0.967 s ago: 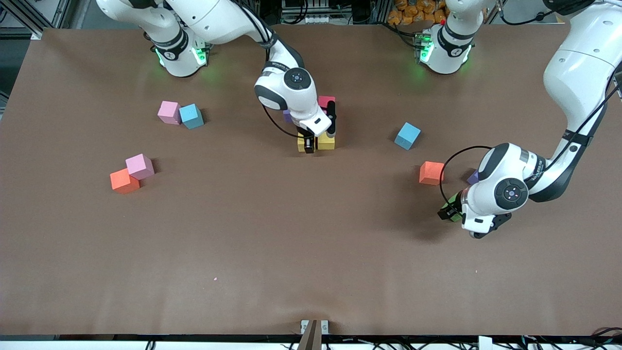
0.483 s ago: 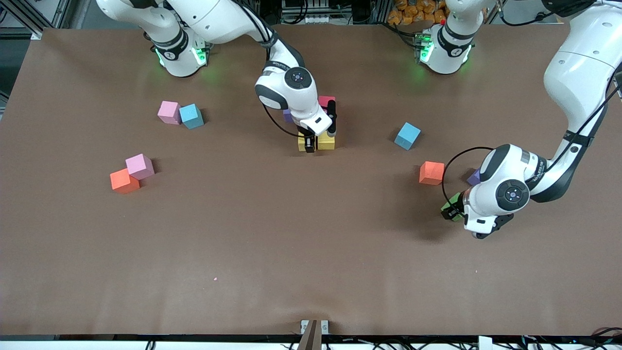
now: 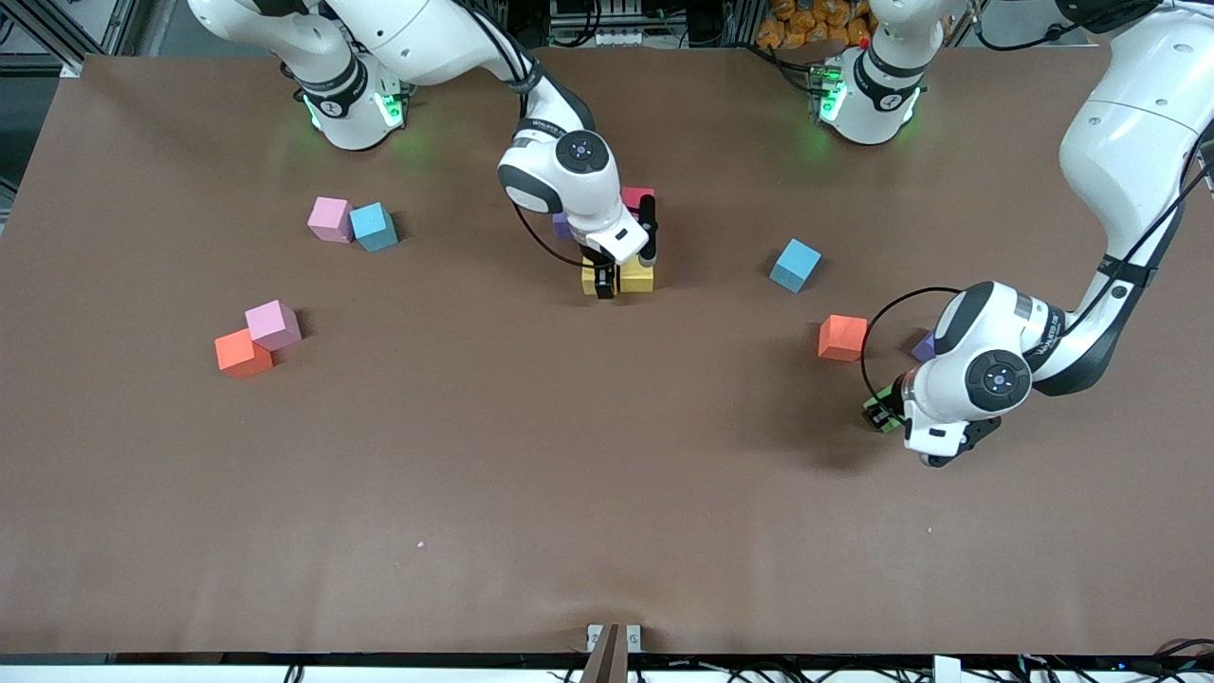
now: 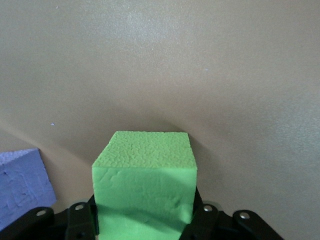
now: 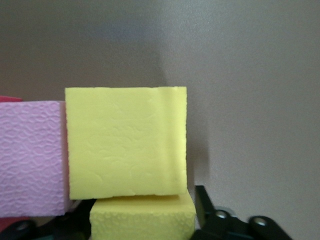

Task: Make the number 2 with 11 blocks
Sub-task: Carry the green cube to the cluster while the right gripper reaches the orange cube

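A: Front view: green block (image 3: 886, 415) is being gripped by the left gripper (image 3: 882, 415), toward the left arm's end, near the orange block (image 3: 842, 338).

B: Right gripper (image 3: 616, 281) is being parted over the yellow blocks (image 3: 636, 277); they risk being nudged askew.

Robotics lab, 2 arms (image 3: 569, 180), aluminium framing (image 3: 57, 38)

Matte foam blocks (image 3: 840, 338) lay scattered on the bench, some clustered mid-bench around two touching yellow cubes (image 3: 636, 277), apparently an unfinished number 2.
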Robot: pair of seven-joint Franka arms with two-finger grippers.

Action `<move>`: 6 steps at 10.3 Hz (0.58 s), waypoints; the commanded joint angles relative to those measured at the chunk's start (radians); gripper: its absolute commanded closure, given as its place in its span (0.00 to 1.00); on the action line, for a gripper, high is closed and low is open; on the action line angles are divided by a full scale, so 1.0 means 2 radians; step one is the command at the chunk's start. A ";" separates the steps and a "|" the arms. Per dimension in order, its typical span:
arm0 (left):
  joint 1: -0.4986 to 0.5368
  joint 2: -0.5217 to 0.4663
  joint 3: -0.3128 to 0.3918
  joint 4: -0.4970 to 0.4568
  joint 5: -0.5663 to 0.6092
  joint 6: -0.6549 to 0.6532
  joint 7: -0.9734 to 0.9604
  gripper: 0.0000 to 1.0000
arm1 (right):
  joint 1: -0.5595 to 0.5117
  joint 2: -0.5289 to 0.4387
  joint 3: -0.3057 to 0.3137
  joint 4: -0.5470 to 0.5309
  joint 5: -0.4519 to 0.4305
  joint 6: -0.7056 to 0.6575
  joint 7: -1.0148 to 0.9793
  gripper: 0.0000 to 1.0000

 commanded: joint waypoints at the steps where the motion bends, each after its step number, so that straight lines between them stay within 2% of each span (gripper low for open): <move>1: -0.029 -0.002 0.005 0.006 -0.007 0.000 -0.045 0.39 | 0.009 -0.004 -0.005 0.002 0.000 -0.004 0.009 0.00; 3: -0.034 -0.003 0.006 0.019 -0.009 0.000 -0.051 0.39 | 0.007 -0.017 -0.005 -0.001 0.000 -0.011 0.006 0.00; 6: -0.050 -0.009 0.002 0.020 -0.009 -0.001 -0.091 0.40 | 0.007 -0.056 0.001 -0.003 0.001 -0.073 0.007 0.00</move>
